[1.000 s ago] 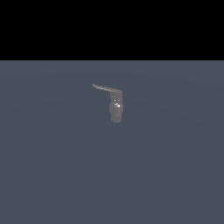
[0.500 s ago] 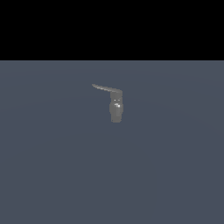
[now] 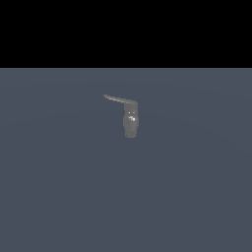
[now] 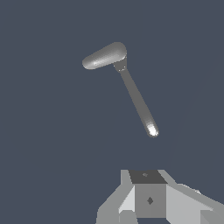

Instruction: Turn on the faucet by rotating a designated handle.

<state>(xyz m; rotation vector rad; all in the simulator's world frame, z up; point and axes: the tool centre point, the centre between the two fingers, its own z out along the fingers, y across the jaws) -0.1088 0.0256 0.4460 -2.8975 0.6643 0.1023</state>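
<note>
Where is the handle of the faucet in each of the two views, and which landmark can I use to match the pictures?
Exterior view: the handle is a thin lever just above centre, projecting from the top of the faucet toward the exterior view's left.
Wrist view: the handle is the short, broad paddle at the faucet's upper left, apart from the end effector.
Shared landmark: the faucet body, where the handle joins.

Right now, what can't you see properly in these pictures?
- The claw: the wrist view's edge cuts off its fingers, so open or shut is unknown.
- The robot arm: absent from the exterior view.
- The faucet: tiny in the exterior view, so no spout or base detail shows.
- The handle: the wrist view does not show how far the claw is from it.
</note>
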